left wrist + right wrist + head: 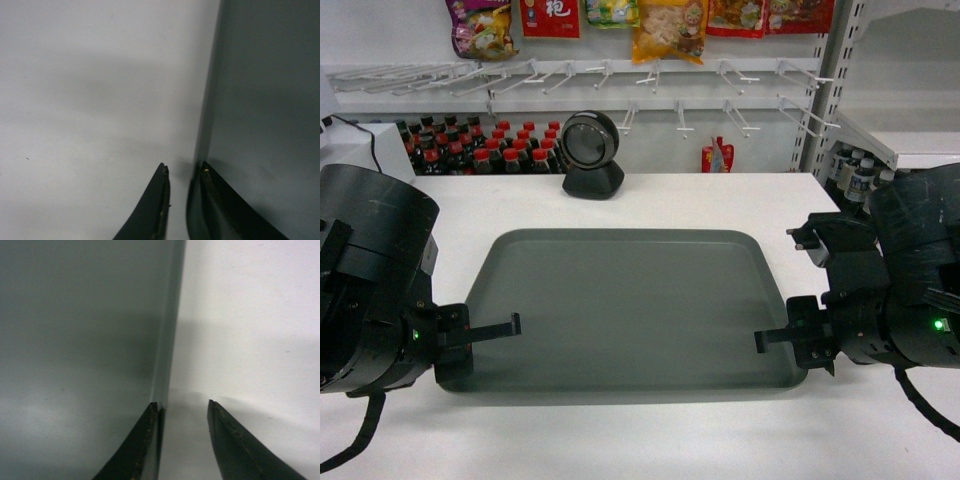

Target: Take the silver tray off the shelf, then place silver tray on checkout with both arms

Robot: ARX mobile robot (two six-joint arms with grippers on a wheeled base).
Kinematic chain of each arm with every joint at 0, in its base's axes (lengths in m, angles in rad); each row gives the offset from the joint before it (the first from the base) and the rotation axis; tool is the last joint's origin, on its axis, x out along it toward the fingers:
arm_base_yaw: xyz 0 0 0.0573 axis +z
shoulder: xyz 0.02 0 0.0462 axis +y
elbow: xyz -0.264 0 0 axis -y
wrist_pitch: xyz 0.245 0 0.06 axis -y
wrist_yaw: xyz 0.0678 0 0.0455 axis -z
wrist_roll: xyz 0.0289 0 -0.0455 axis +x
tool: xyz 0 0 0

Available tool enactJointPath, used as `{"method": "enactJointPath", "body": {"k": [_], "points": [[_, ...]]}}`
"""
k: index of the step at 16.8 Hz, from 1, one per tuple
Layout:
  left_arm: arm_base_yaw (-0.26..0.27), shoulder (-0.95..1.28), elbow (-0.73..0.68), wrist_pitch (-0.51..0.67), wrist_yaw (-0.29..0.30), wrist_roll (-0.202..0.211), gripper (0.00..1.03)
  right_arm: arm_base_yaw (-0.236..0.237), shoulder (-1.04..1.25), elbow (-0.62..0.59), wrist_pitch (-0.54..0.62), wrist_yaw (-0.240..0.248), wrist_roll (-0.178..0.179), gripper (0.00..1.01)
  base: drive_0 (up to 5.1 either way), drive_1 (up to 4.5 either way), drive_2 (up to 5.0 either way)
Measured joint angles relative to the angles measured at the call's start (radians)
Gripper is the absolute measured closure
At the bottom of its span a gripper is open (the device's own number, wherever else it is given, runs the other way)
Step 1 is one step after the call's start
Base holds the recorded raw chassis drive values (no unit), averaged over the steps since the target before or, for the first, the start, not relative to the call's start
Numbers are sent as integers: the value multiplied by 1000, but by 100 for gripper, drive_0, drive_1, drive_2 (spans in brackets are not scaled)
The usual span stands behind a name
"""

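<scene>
On the white tabletop [650,440], toward its front edge, I've got the silver tray [630,305] lying flat. My left tool [181,172] straddles the tray's left rim, prongs slightly apart. Right tool [184,407] sits at the right rim, prongs apart too. Scanner [592,155] sits near the back edge.

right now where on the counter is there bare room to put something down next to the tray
Bare white checkout runs between the silver tray and the black scanner, widest right of the scanner. Another bare strip lies along the near edge, in front of the tray. The tray's short sides are crowded: the left gripper and right gripper sit at its rims.
</scene>
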Motion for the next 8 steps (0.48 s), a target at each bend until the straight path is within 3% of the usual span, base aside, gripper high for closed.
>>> {"method": "enactJointPath", "body": {"k": [2,4,5,6,8], "points": [[1,-58,-46,42,-8,-1,62,-33,-71,-65,80,45,16,54,0,0,0],[-21,-208,-122,161,-68,35,44,-52,-145,-79,128,62,26,36,0,0,0],[-47,-330,-161,231,-109,46,33,-51,-108,-128,416,134,3,43,0,0,0],[-53,-366,-213,486,-32,111,35,-53,-85,-214,615,180,-25,54,0,0,0],[19,-381,-381,810,111,265,57,-77,-137,-462,863,171,-54,78,0,0,0]]}}
